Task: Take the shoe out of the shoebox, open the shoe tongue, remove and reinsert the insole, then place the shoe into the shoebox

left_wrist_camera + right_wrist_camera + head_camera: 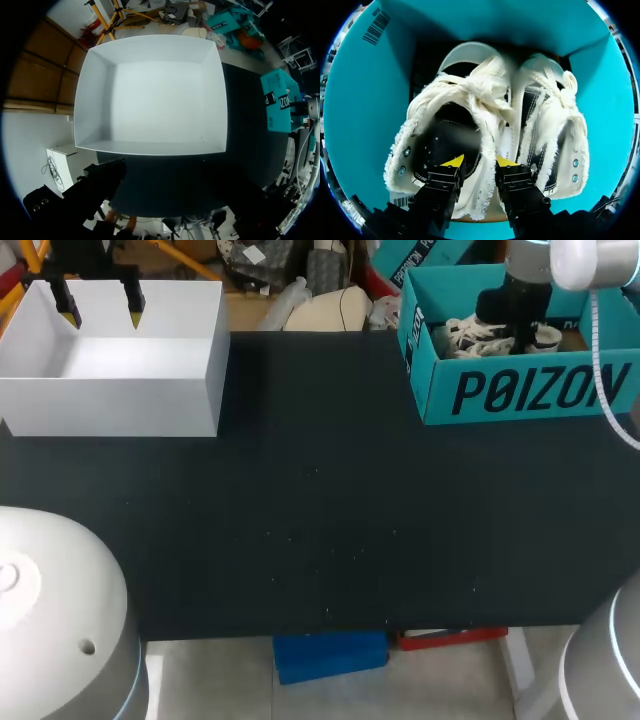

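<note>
While the right gripper (478, 162) is sitting inside the teal shoebox (520, 390), its fingers (452, 161) are clamping the collar of one shoe (470, 92), the second shoe (555, 115) lying just beside; taking-out seems to be beginning, calling for a straight lift. The left gripper (100, 312) is hanging, fingers apart, over the single white box (120, 395)

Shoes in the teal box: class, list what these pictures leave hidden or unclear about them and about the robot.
- Head view: the right arm covers the middle of the shoes in the teal box.
- Right wrist view: the insoles are lost in the dark inside the shoes; the right gripper covers one heel.
- Left wrist view: the yellow tips of the left gripper do not show.
</note>
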`<state>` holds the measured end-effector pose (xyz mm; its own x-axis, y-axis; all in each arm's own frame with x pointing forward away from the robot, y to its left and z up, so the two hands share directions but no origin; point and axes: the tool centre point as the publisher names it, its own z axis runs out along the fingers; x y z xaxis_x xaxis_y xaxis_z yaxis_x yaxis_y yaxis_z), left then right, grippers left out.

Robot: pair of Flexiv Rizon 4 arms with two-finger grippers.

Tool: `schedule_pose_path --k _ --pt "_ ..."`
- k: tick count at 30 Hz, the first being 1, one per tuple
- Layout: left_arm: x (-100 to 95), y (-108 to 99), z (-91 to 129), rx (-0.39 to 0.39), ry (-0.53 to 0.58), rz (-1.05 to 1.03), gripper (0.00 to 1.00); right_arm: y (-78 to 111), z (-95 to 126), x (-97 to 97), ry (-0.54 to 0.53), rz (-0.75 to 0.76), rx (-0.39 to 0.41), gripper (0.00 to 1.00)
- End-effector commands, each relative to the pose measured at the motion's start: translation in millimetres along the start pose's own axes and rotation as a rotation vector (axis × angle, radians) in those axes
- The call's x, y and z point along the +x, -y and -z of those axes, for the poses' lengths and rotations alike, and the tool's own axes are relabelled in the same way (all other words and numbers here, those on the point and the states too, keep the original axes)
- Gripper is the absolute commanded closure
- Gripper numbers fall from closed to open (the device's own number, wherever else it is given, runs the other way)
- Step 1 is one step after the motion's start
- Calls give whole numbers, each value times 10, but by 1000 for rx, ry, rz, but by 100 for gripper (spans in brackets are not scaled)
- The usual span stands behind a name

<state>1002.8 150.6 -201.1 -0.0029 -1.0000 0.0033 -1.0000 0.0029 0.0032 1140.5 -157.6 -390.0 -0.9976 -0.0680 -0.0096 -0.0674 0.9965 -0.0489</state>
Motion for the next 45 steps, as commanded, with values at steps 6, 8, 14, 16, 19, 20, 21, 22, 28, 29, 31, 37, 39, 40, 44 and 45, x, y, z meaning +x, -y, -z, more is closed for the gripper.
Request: schedule_pose_path --k 6,8,14,16,19,20,21,22,28,29,31,37,39,40,44,45 --pt "5 -8 7 -1 2 2 0 -36 -210 -117 -21 -19 7 73" --pt "5 -8 7 -1 2 2 0 -41 -229 -112 -28 -21 11 75" --pt "5 -8 7 -1 2 2 0 -30 -210 -65 -49 -22 17 100" --pt "5 -8 7 -1 2 2 0 -10 -149 -46 -52 -25 17 100" --pt "5 -8 7 -1 2 2 0 23 4 -15 -58 -29 25 100" --pt "5 -8 7 -1 2 2 0 37 66 -11 -59 -30 26 100" --pt "5 -8 7 -1 2 2 0 46 142 -10 -58 -29 29 100" --pt "5 -8 7 -1 2 2 0 55 212 -9 -57 -29 31 100" --pt "5 -8 7 -1 2 2 0 71 711 17 -43 -33 65 100" --pt "5 -8 7 -1 2 2 0 69 800 19 -37 -38 76 100" --pt "5 -8 7 -1 2 2 0 57 977 18 -28 -48 81 100" --pt "5 -8 7 -1 2 2 0 -27 1493 21 15 -59 126 100" --pt "5 -8 7 -1 2 2 0 -71 1648 48 21 -59 134 100" --pt "5 -8 7 -1 2 2 0 -87 1717 67 22 -60 138 100" --pt "5 -8 7 -1 2 2 0 -141 1967 176 33 -60 162 100" --pt "5 -8 7 -1 2 2 0 -164 2031 224 32 -63 169 100"
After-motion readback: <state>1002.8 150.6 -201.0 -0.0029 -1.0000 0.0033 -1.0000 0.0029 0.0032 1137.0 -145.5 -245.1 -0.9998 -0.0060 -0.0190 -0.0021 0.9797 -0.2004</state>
